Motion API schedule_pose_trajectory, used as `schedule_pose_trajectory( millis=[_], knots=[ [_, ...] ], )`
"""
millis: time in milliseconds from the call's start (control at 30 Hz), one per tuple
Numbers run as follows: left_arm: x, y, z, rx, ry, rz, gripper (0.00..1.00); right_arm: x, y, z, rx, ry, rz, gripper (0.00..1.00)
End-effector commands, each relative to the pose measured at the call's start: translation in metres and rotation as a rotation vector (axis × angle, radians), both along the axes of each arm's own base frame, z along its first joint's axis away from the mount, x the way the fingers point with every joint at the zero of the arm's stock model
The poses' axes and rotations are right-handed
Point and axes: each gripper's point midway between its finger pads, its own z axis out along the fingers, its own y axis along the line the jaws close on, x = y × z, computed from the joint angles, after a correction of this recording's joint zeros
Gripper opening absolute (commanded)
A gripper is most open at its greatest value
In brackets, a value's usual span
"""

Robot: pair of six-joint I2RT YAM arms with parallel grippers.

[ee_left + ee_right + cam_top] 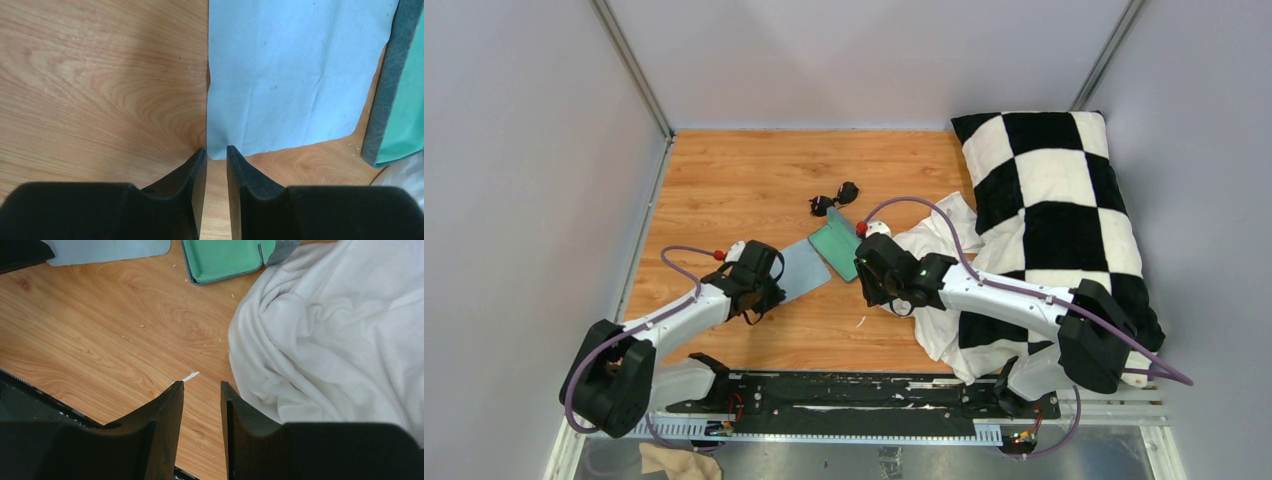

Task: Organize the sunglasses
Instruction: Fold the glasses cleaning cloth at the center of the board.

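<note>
From above, the sunglasses point(834, 200) lie on the wooden table point(724, 180), out past the fingertips of both arms and well apart from either, just beyond the far end of the open case point(837, 250); the left gripper point(769, 285) sits at the near edge of a separate grey-blue cloth point(804, 270); the right gripper point(876, 285) hangs at the case's other side, with a white cloth point(944, 235) and a checkered pillow point(1064, 200) off to its right; how the fingers stand cannot be told from this height. In the left wrist view the left gripper point(216, 152) has its two fingers point(192, 175) drawn close but not touching, a thin strip of bare wood showing between them and nothing pinched; the grey-blue cloth's point(290, 75) rounded corner lies just ahead of the tips, and the case's green inside point(407, 105) is further ahead and to the right; the sunglasses are out of this view. In the right wrist view the right gripper point(201, 387) holds its fingers point(165, 415) somewhat apart over bare wood, gripping nothing; a small white fleck point(190, 376) lies just ahead of the left tip; the white cloth point(325, 340) is just beside the right finger; the case point(225, 257) lies well ahead; the sunglasses do not show here either.
</note>
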Motion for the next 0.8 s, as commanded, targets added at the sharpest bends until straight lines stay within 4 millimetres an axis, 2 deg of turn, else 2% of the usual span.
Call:
schedule_pose_trajectory(
  millis=[0,200,300,400,500,633,767],
  knots=[
    [-0.001,0.014,-0.012,0.078,0.015,0.038,0.23,-0.004,0.002,0.006,0.014,0.000,-0.003,0.38],
    [0.004,0.013,-0.017,0.101,0.023,0.015,0.12,-0.004,0.000,0.006,0.011,-0.004,-0.004,0.38],
    [0.006,0.012,-0.015,0.109,0.022,-0.001,0.01,-0.004,0.000,0.005,0.010,-0.001,-0.006,0.38],
    [0.006,0.013,-0.010,0.124,0.021,-0.024,0.00,-0.004,-0.001,0.003,0.005,0.000,-0.009,0.38],
    [-0.004,0.020,-0.007,0.153,0.035,-0.044,0.00,-0.004,0.001,0.003,0.008,0.004,-0.006,0.38],
    [-0.016,0.030,0.002,0.179,0.021,-0.069,0.00,-0.007,0.015,0.001,0.066,0.040,-0.018,0.38],
    [-0.027,0.033,0.005,0.173,0.027,-0.097,0.00,-0.012,0.042,-0.008,0.134,0.099,-0.053,0.39]
  ],
)
